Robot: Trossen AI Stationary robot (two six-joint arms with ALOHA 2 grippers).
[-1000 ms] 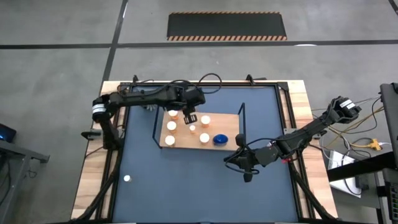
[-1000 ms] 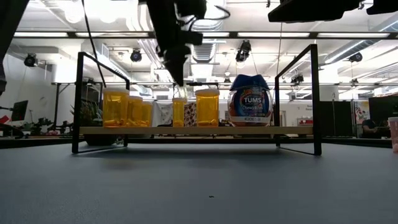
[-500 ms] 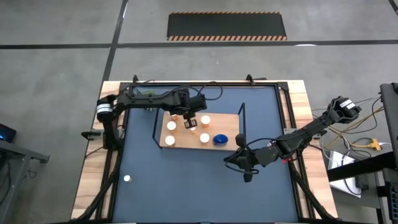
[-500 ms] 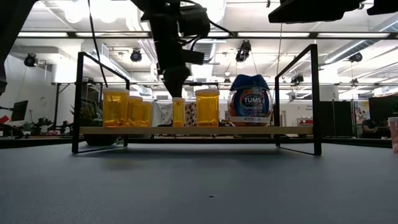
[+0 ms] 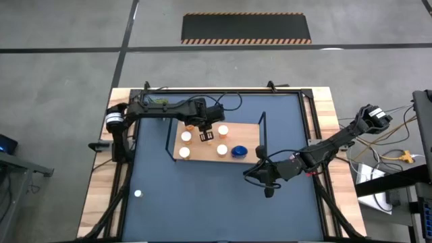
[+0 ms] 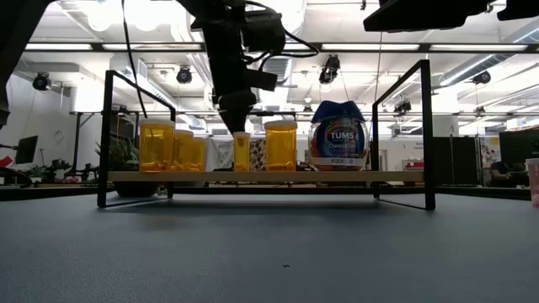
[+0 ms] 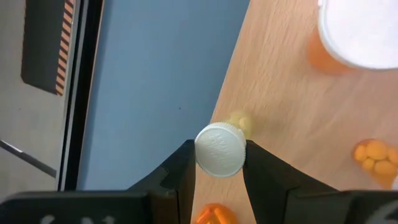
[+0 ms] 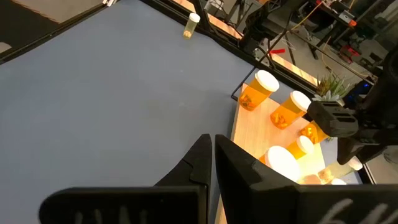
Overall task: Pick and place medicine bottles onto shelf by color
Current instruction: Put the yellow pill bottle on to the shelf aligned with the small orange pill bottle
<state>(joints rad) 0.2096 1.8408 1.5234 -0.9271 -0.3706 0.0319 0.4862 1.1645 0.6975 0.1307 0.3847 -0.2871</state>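
Observation:
The light-wood shelf (image 5: 202, 154) stands on the blue mat, with several white-capped orange bottles (image 5: 185, 136) and a blue bottle (image 5: 239, 151) upright on it. My left gripper (image 5: 208, 135) points down over the board's middle, shut on a small clear bottle (image 6: 242, 153) with yellowish contents and a white cap (image 7: 219, 149). This bottle is hidden behind the row in the low view. My right gripper (image 5: 268, 182) is shut and empty over the mat, right of the shelf and nearer. One small loose bottle (image 5: 138, 194) stands on the mat at the near left. My left gripper pinches the small bottle's white cap by its rim (image 7: 202, 152) between its two fingers, one on each side. The fingers come from above, pointing down. The bottle is upright below them, its base on the shelf board (image 6: 253, 177).
The shelf's black wire end frames (image 6: 428, 126) rise at both short ends. Orange bottles (image 6: 281, 145) stand close on both sides of the held one. A larger white-capped bottle (image 7: 367, 31) stands nearby in the left wrist view. Open mat lies on the shelf's near side.
My left gripper has gone down and a little toward the table's near edge, bringing the small bottle it already held to the shelf. Its fingertips already held the cap a second ago and still do. The bottle has gone down with the gripper.

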